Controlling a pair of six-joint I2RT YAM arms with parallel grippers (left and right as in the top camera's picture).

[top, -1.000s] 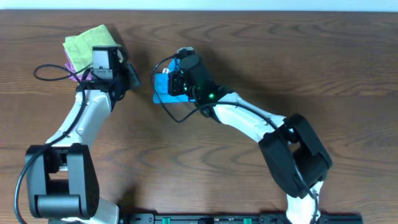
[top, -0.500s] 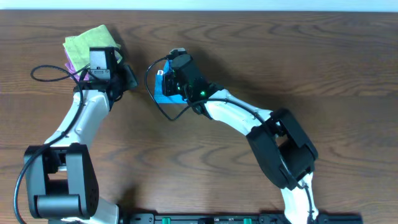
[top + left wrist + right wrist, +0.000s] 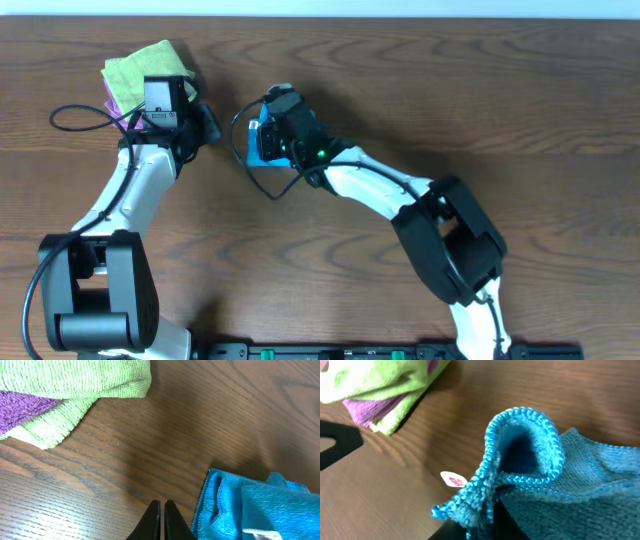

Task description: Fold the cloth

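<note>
**Right end effector** [image 3: 490, 522]: my fingers pinch a hem of the cloth [image 3: 580, 475], which bunches into a raised loop above them. The rest lies rumpled on the bench [image 3: 530, 385], with a white label [image 3: 452, 480] at its edge.

**Left end effector** [image 3: 162, 519]: my fingers are pressed together and hold nothing. They hang over bare wood just beside the cloth's edge.

**Toward the top left in the overhead view:** a green cloth [image 3: 75, 380] lies over a purple cloth [image 3: 20, 407], apart from the blue one.
</note>
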